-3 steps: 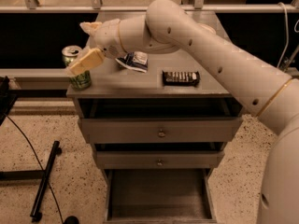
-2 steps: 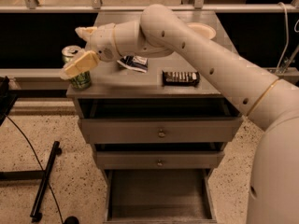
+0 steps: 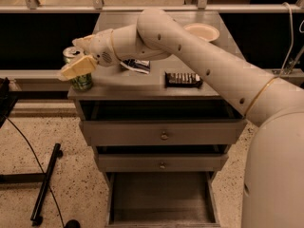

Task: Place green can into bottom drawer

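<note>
The green can (image 3: 81,81) stands upright on the front left corner of the grey cabinet top (image 3: 142,82), its silver top showing. My gripper (image 3: 79,55) is at the can's upper half, reaching in from the right. One cream finger (image 3: 76,68) lies across the can's front and the other is behind it, with the can in the gap between them. The gripper looks open. The bottom drawer (image 3: 161,196) is pulled out below, its grey floor bare.
A blue-and-white snack bag (image 3: 137,65), a dark snack bar pack (image 3: 183,79) and a white plate (image 3: 202,32) lie on the cabinet top. Two shallower drawers with round knobs (image 3: 164,136) sit above the bottom one. A black stand leg (image 3: 45,184) lies on the floor left.
My gripper has shifted a little to the left, further over the can. The can has stayed on the cabinet corner.
</note>
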Controlling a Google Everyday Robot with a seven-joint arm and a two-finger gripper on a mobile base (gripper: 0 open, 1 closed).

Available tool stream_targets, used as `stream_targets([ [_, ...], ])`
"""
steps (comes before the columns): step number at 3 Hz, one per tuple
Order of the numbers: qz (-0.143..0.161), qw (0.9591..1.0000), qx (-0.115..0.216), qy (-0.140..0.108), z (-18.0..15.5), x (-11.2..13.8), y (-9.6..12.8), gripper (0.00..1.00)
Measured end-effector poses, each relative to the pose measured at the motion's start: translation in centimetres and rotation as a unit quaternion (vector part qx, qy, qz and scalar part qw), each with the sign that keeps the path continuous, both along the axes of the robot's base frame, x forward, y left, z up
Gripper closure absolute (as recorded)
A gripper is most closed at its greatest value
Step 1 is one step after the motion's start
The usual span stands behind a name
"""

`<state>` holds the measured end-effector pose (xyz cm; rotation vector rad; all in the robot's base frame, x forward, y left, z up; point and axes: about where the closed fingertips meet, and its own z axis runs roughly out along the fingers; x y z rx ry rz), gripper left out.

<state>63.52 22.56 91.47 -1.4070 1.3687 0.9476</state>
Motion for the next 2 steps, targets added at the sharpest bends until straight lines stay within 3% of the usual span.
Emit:
stream_targets([
  [1,-0.002,0.9999,0.008,0.014,0.0,-0.1,-0.5,0.41],
  [2,0.007,0.9985,0.039,0.037,0.0,-0.9,-2.4,0.64],
])
